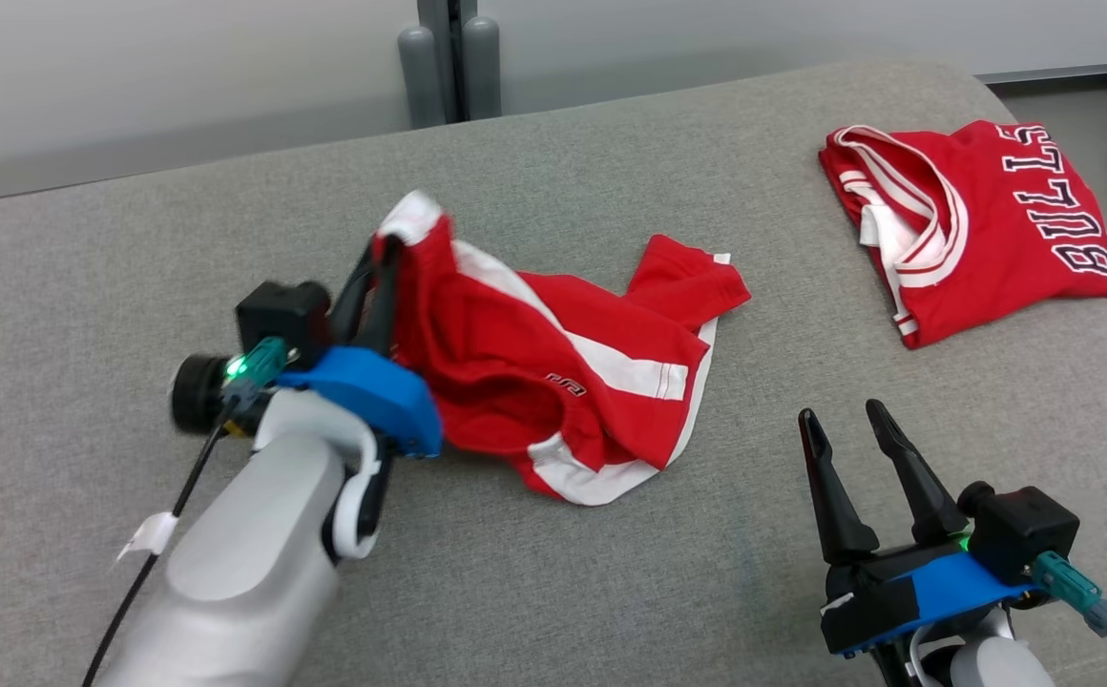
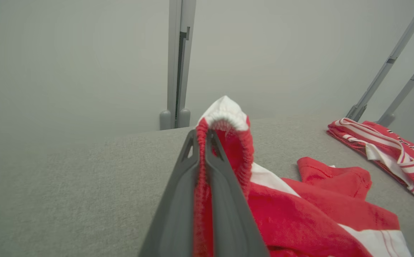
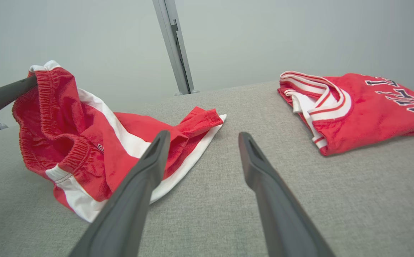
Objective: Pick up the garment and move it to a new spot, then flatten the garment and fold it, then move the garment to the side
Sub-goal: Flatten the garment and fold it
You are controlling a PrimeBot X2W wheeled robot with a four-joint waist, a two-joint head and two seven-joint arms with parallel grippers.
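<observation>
Pinching the stretchy top band of the red shorts (image 1: 534, 382), my left gripper (image 1: 377, 250) is pressed tight on the cloth. That end of the shorts is up in the air, and the rest lies crumpled on the grey cushion (image 1: 611, 572). I think I am on the flattening step: pulling the band out to spread the shorts where they lie. The folded red shirt (image 1: 983, 229) is my marker. The shorts are well to the left of the shirt and not touching it, with bare cushion between them. My left gripper is at the end of the shorts farthest from the shirt. My right gripper (image 1: 840, 412) is spread wide with nothing in it. It sits nearer to me than the shirt and a bit to its left, close to the low edge of the shorts but apart from them. Next, I think I must lay the band down to the left and let go, while the rest of the shorts stays on the cushion. Then I should go on spreading them to make them flat. My right gripper could take the other side of the band to help.
</observation>
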